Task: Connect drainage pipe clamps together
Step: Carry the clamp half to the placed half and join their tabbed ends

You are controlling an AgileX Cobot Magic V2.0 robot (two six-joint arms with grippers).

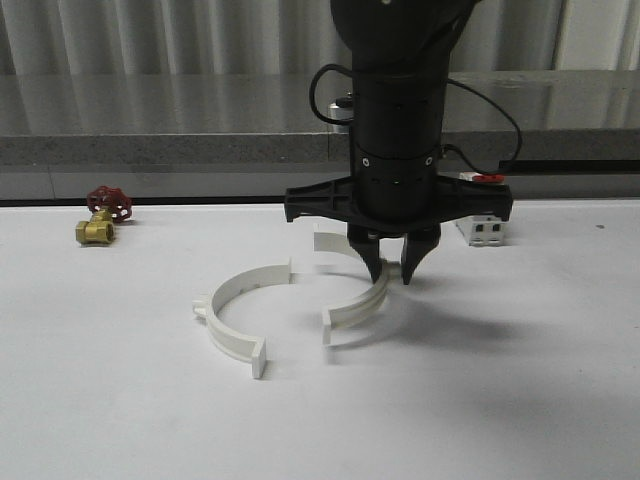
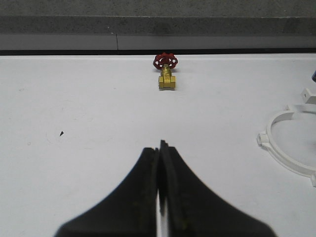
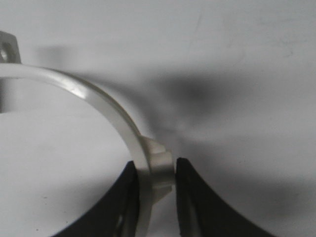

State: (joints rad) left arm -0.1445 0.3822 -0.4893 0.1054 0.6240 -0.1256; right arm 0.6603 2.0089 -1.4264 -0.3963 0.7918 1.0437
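One white drainage pipe clamp lies on the white table and another is held just above it, their open sides facing each other and their ends apart. The left clamp lies free and also appears at the edge of the left wrist view. My right gripper is tilted a little as it holds the right clamp. Its fingers pinch the band at a small raised lug, one finger inside the arc and one outside. My left gripper hovers over bare table with its fingers pressed together and nothing between them.
A brass valve with a red handwheel sits at the far left near the back edge. A white boxy switch with a red top stands behind the right arm. A grey ledge runs along the table's far side.
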